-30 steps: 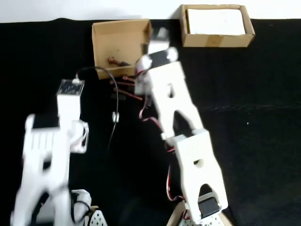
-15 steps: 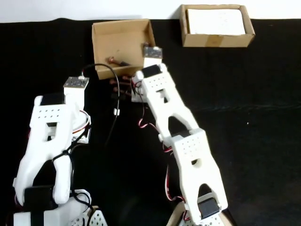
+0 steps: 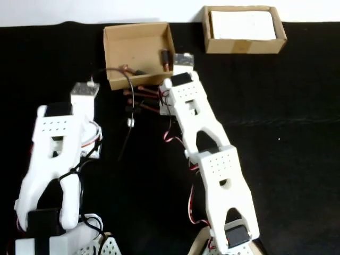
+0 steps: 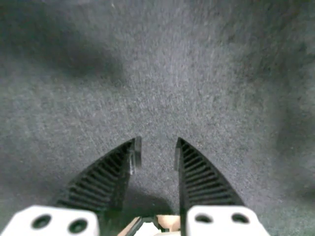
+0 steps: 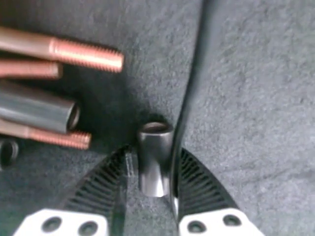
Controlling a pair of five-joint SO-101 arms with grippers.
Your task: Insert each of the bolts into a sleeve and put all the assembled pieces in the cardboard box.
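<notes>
Two robot arms at work over a black cloth [image 3: 297,159]. We see the right gripper [image 5: 151,153] drawn narrow around a short dark sleeve [image 5: 155,162], which stands lengthwise between its ribbed fingers with its open end pointing away from the wrist. Just beside that sleeve runs a thin black cable [image 5: 193,73]. Near it on the cloth lie copper-coloured bolts [image 5: 83,53] with their threaded ends showing, and a second dark sleeve [image 5: 39,109] resting on its side among them. From above, we find this loose pile just in front of the cardboard box [image 3: 119,82], with the right arm stretched across the table to reach it. Inside the box we can make out a copper-and-dark piece [image 3: 132,69] near the front wall and another [image 3: 166,58] against the right-hand wall (whether each is fully assembled we cannot tell). The left gripper [image 4: 156,147] hangs above bare cloth well apart from the pile, its fingers a narrow gap apart with nothing between them. A second box [image 3: 244,45], holding something white, sits at the far edge to the right.
</notes>
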